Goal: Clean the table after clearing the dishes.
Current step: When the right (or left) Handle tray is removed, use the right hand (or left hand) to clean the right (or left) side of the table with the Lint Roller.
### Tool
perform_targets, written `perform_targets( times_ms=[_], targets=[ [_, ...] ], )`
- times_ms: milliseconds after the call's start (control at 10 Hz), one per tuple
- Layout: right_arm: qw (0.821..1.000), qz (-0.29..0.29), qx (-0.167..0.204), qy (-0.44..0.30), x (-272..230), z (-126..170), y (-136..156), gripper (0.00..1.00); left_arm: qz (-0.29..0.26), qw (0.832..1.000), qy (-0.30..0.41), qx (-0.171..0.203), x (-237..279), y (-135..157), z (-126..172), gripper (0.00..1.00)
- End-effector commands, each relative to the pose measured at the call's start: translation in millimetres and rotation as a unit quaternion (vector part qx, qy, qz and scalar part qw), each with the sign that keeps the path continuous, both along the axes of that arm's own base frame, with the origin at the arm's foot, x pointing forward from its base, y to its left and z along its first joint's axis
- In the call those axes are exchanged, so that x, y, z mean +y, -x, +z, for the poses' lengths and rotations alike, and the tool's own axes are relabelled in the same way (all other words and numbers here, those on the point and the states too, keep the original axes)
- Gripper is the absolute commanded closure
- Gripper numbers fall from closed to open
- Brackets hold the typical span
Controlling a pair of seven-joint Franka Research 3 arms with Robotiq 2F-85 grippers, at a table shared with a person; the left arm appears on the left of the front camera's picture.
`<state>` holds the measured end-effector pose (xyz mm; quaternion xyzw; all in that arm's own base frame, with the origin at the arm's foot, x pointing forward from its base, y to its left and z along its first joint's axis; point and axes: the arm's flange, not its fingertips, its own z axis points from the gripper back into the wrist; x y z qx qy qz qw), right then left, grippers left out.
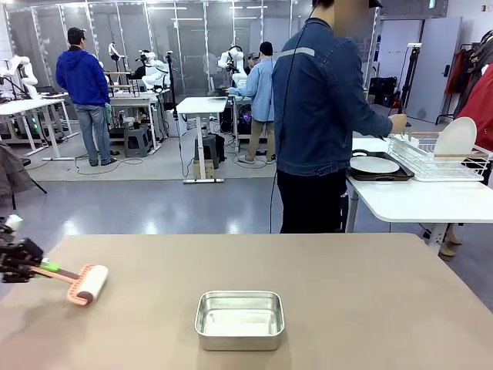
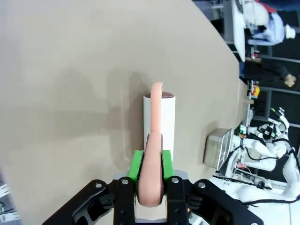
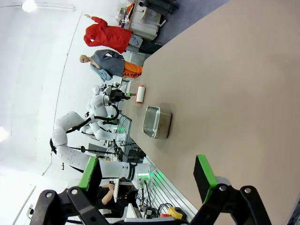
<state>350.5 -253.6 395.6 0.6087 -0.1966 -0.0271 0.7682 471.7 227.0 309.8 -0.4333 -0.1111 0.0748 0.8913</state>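
Bench [image 1: 370, 301], beige-brown and matte, spreads across the front view with the dishes off it; the left gripper [image 1: 38, 266] sits at the bench's left edge, its fingers clamped on the salmon-pink handle of a lint roller [image 1: 85, 284] whose white drum rests on the top just inside that edge; a steel pan [image 1: 239, 318] stands near the front middle, well apart from the roller, with bare top between them and all the way to the right edge; beyond the far edge a person [image 1: 320, 116] in a denim jacket faces away toward a white side table [image 1: 416, 202], where a white plate [image 1: 374, 164] lies on a dark tray [image 1: 404, 174] beside a wire rack [image 1: 435, 160].

Left wrist view: the green-padded fingers [image 2: 136, 165] press both sides of the roller's handle [image 2: 152, 176], which runs forward between them and curves over the white drum [image 2: 168, 123]; the drum lies just ahead of the fingertips on the bench [image 2: 70, 70]; open surface lies ahead and to one side; the pan [image 2: 217, 149] stands near the bench edge on the other side.

Right wrist view: the right gripper [image 3: 147, 176] hangs over the bench [image 3: 234, 70] with fingers [image 3: 205, 172] spread wide and nothing between them; the pan [image 3: 157, 122] and, beyond it, the roller [image 3: 139, 94] lie well ahead along one long edge; the rest of the top is open.
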Motion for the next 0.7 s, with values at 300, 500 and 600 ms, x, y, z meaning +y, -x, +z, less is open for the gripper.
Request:
perform_targets(
  times_ms=[300,500,600],
  targets=[
    [1.0,0.002,-0.005,0.002,1,2,2,0.0,0.031,0.986,-0.164,0.015,1,26,69,0.79],
    [1.0,0.002,-0.005,0.002,1,2,2,0.0,0.001,0.983,-0.184,-0.015,-24,34,115,0.79],
    [1.0,0.002,-0.005,0.002,1,2,2,0.0,-0.009,0.979,-0.2,-0.028,-34,40,139,0.79]
  ],
)
